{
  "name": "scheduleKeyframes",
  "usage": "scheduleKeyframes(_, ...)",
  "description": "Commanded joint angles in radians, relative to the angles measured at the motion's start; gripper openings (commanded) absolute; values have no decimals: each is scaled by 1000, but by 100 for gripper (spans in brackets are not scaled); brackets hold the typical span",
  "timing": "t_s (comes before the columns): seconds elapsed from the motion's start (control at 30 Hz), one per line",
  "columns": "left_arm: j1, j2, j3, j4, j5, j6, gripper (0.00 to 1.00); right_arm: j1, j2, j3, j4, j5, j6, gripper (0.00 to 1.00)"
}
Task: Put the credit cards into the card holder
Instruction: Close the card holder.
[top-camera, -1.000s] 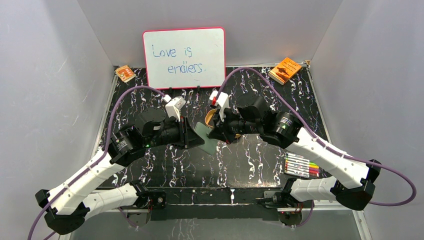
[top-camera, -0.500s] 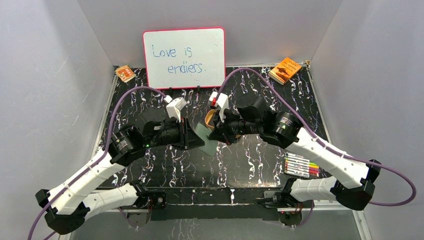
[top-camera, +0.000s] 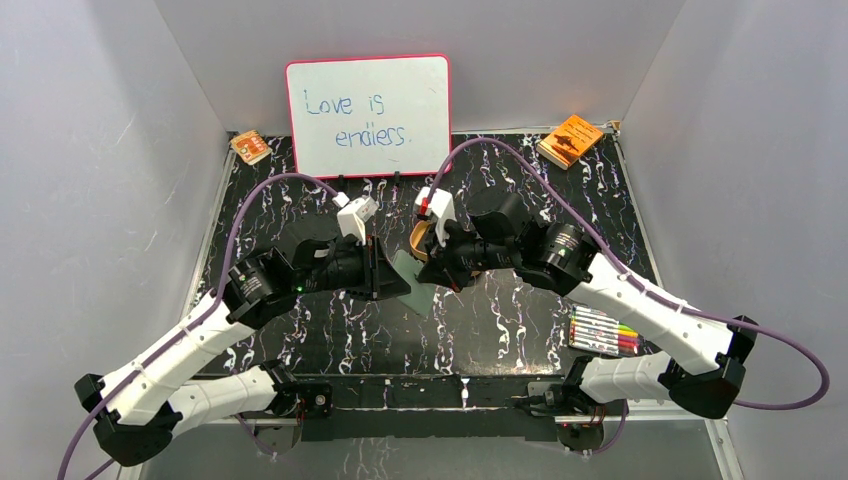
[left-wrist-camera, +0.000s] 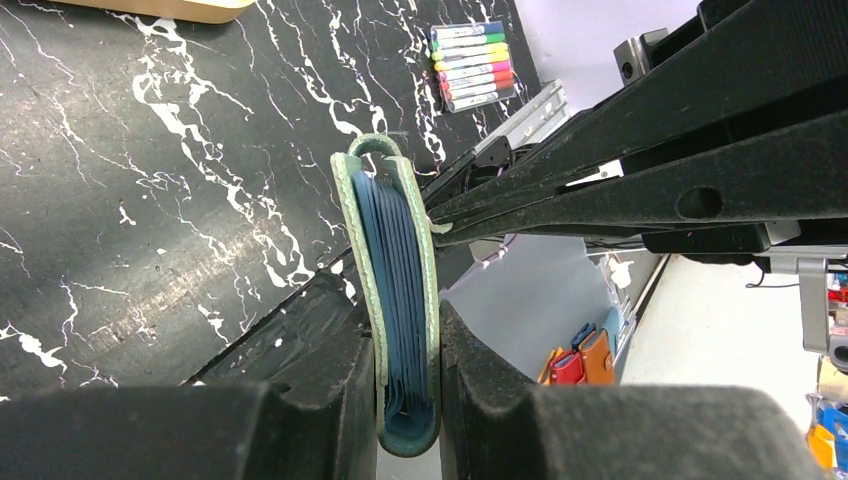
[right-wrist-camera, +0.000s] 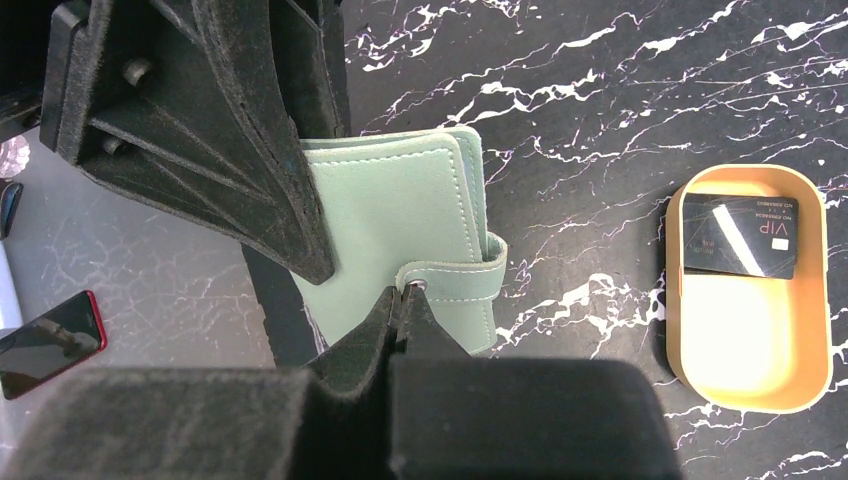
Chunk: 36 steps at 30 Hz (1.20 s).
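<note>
The sage-green card holder (top-camera: 414, 277) is folded shut and held off the table between both arms. My left gripper (left-wrist-camera: 408, 400) is shut on its spine end, and its blue inner pockets (left-wrist-camera: 395, 250) show edge-on. My right gripper (right-wrist-camera: 405, 292) is shut with its tips pinching the end of the holder's snap strap (right-wrist-camera: 455, 280). The holder's green cover (right-wrist-camera: 390, 215) fills the middle of the right wrist view. One black credit card (right-wrist-camera: 740, 235) lies in the tan oval tray (right-wrist-camera: 750, 390), to the right of the right gripper. No other card shows.
The tray (top-camera: 418, 237) shows partly behind the right gripper in the top view. A pack of markers (top-camera: 602, 332) lies at the right front. A whiteboard (top-camera: 368, 115) stands at the back, with orange booklets at the back left (top-camera: 250, 147) and back right (top-camera: 570, 140).
Both arms have shifted slightly and the left arm has stretched a little toward the centre. The card holder stays held between the two grippers, a touch nearer the front.
</note>
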Motion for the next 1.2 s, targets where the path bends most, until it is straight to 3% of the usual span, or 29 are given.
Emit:
scheduleKeyframes(0.0, -25, -13, 71, 402, 218, -47, 0, 43, 66, -44, 59, -77, 13, 0)
scheduleKeyframes(1.17, -24, -34, 49, 496, 216, -88, 0, 141, 140, -35, 113, -66, 69, 0)
